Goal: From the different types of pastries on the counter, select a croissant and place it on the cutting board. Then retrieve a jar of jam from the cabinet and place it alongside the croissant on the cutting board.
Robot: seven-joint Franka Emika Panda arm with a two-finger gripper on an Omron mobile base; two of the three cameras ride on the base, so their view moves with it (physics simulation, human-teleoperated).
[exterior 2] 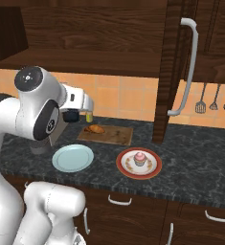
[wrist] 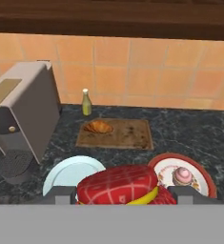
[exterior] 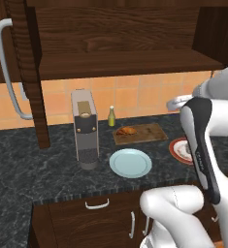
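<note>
The croissant lies on the left end of the cutting board, also seen as the croissant on the board from the left base view. My gripper is shut on the jar of jam, whose red checked lid sits between the fingertips. It hangs in the air above the light-blue plate, short of the board. In the right base view the gripper is left of the croissant. The pale pastry sits on the red plate. The cabinet is open above the counter.
A grey coffee machine stands left of the board, and a slim yellow-green bottle is behind it at the tiled wall. The open cabinet doors with long curved handles jut out on both sides. Utensils hang at far right.
</note>
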